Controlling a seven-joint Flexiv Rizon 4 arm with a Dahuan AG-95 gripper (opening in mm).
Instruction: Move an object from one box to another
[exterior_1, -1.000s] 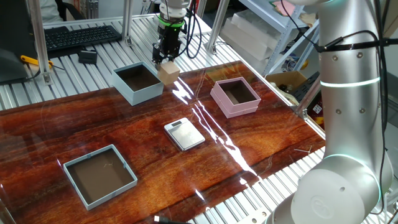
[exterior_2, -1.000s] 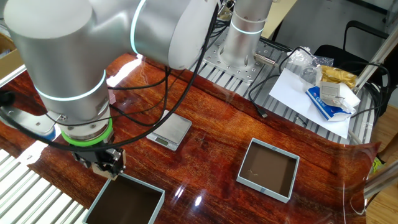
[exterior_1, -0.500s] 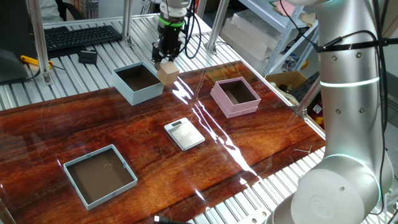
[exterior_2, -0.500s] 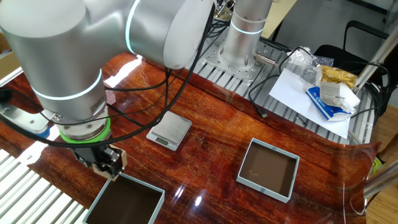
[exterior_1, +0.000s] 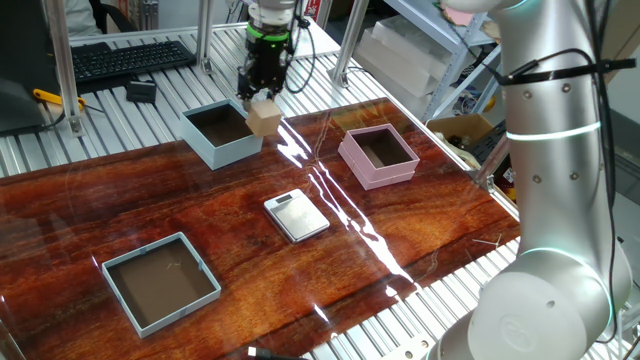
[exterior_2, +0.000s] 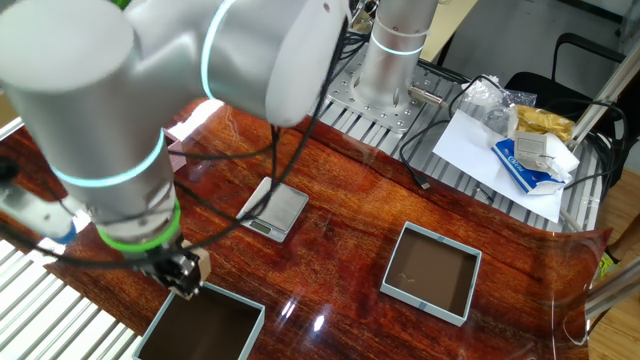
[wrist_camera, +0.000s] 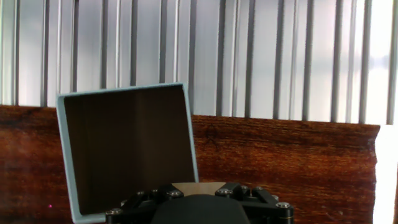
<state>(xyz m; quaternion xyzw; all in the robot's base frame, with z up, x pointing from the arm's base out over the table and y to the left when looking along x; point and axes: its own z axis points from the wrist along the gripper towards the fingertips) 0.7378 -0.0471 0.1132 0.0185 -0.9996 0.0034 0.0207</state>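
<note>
My gripper (exterior_1: 262, 98) is shut on the small tan cube (exterior_1: 264, 117) and holds it in the air at the right edge of the tall light blue box (exterior_1: 221, 134) with the dark inside. In the other fixed view the cube (exterior_2: 199, 266) sits in the gripper (exterior_2: 186, 280) just over that box's far rim (exterior_2: 205, 327). In the hand view the cube (wrist_camera: 198, 186) shows as a tan sliver between the jaws, by the box's right wall (wrist_camera: 189, 143). The pink box (exterior_1: 378, 155) stands to the right, with nothing seen inside.
A flat silver scale (exterior_1: 296, 215) lies mid-table. A wider shallow grey-blue tray (exterior_1: 160, 281) sits at the front left. A keyboard (exterior_1: 125, 57) and metal frame posts stand behind the table. Papers and packets (exterior_2: 520, 150) lie beside the table.
The gripper with the cube has moved slightly left, toward the tall light blue box. Its grip has not changed.
</note>
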